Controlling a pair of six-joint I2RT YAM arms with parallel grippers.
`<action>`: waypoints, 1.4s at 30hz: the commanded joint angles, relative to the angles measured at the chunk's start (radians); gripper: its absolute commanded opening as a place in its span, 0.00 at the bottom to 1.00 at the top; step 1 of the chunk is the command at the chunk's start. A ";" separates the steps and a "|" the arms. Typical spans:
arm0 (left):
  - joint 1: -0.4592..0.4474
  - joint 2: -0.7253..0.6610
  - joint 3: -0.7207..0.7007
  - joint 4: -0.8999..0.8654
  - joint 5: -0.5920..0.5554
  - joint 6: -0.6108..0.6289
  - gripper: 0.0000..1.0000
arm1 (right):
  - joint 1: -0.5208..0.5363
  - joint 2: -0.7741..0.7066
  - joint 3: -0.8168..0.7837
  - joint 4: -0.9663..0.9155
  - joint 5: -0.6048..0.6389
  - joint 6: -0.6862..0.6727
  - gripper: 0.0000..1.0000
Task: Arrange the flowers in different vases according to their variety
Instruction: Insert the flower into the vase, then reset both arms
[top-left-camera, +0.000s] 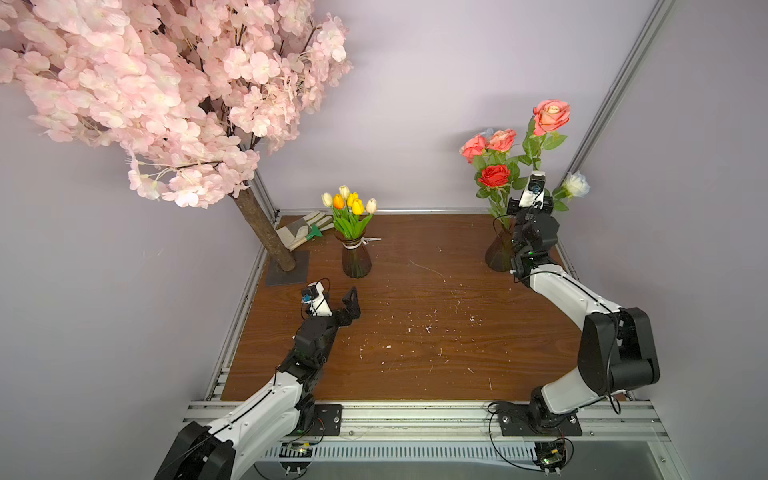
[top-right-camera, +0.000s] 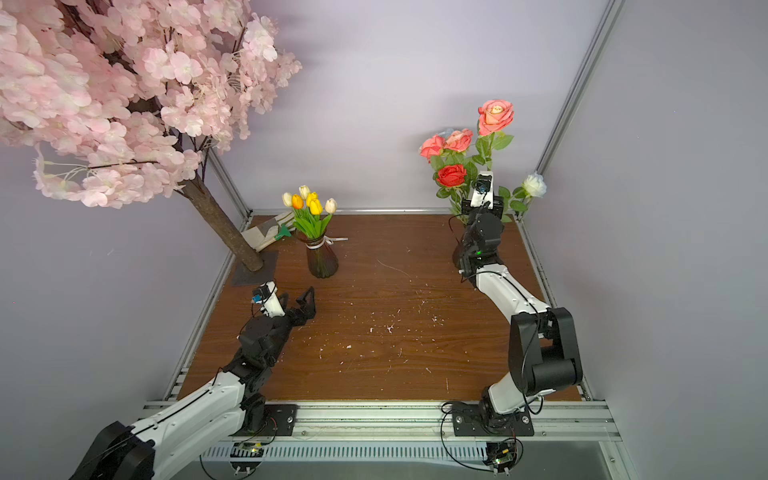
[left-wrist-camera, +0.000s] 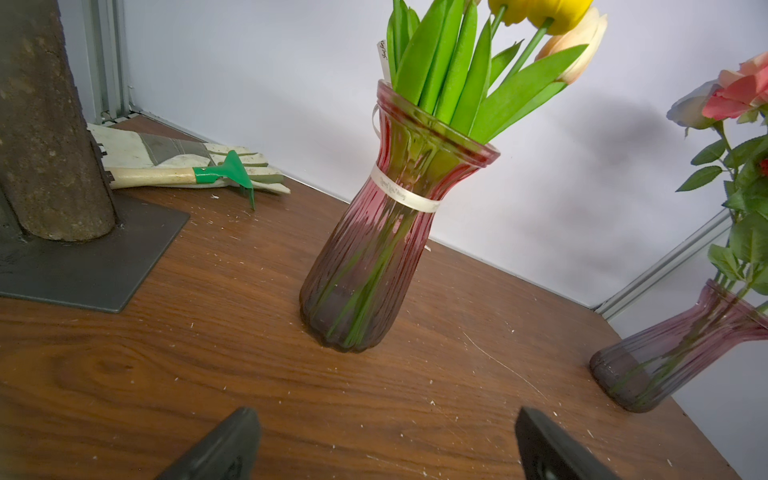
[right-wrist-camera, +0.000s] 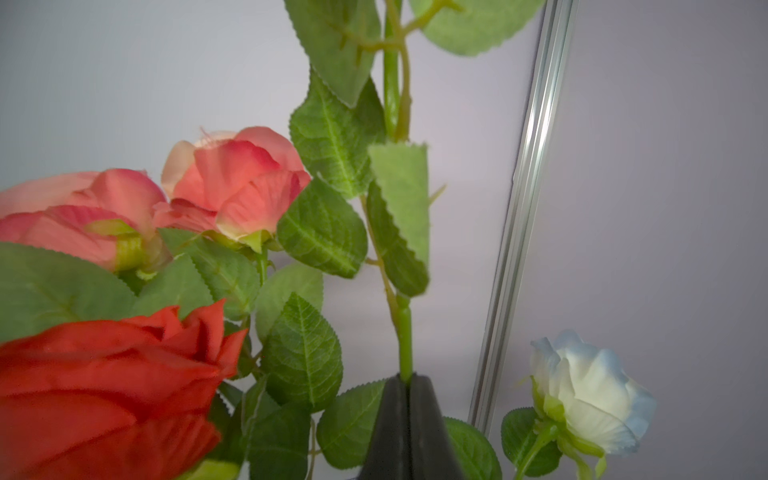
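Below the right gripper (right-wrist-camera: 408, 376), the arm (top-left-camera: 536, 239) hides most of the rose vase (top-left-camera: 498, 254); the held rose (right-wrist-camera: 405, 336) is cropped short of its bloom.

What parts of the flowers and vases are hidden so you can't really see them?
- Rose vase: in both top views the right arm covers much of it.
- Tall rose's stem: in the right wrist view its lower end is lost between the shut jaws of the right gripper; whether it reaches the vase is unclear.
- Tulips: the left wrist view's edge cuts off most heads.
- Ribbon writing: too small to read in the left wrist view.
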 joint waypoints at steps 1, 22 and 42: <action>0.009 0.008 -0.004 0.037 0.030 0.013 1.00 | -0.006 -0.024 -0.003 0.070 -0.020 0.052 0.00; 0.007 0.011 -0.015 0.172 0.312 0.080 1.00 | 0.003 -0.436 -0.323 -0.345 -0.251 0.407 0.99; -0.007 -0.528 -0.021 -0.334 0.291 -0.123 1.00 | 0.030 -0.966 -0.647 -0.694 -0.663 0.573 0.99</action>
